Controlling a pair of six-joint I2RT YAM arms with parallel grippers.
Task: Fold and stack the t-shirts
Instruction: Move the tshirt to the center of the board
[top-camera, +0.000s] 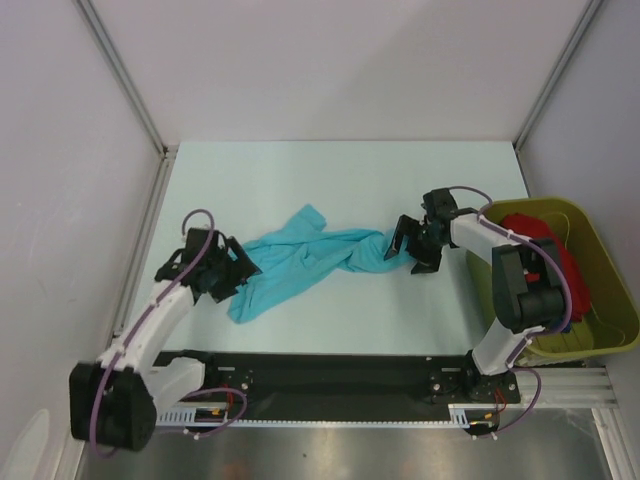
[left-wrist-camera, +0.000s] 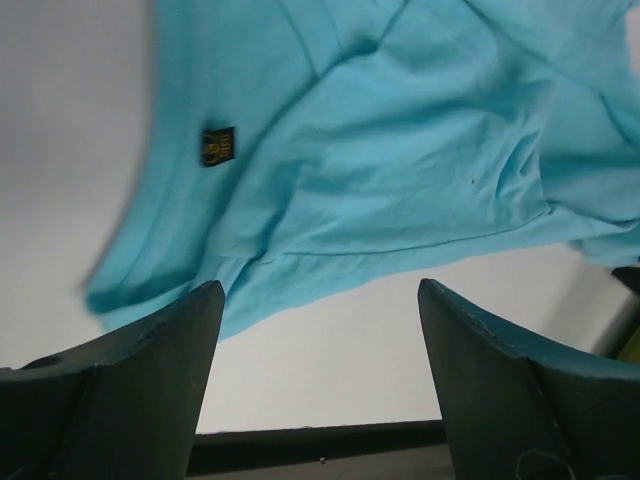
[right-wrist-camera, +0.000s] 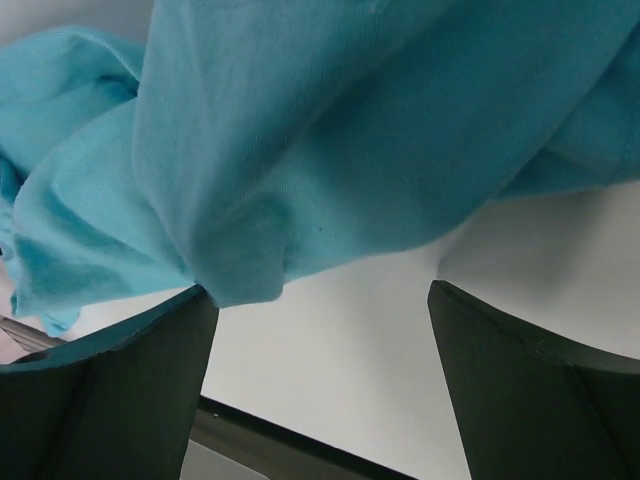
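One turquoise shirt (top-camera: 305, 262) is spread crumpled on the surface (top-camera: 330, 180) between the two arms. The left fingers (left-wrist-camera: 150, 380) and right fingers (right-wrist-camera: 520, 390) are held wide apart, with nothing gripped. A red shirt (top-camera: 548, 245) is piled in the green tub (top-camera: 612, 290).

T-shirt (top-camera: 300, 262) on table (top-camera: 330, 180), mid-field, left gripper (top-camera: 235, 272) at its left end, right gripper (top-camera: 410, 250) at its right end. Tub (top-camera: 610, 290) at table's right edge, with more shirts (top-camera: 545, 240) in it.

Turquoise t-shirt (top-camera: 300, 262) lies rumpled, stretched sideways; red t-shirt (top-camera: 530, 228) sits bunched far right.
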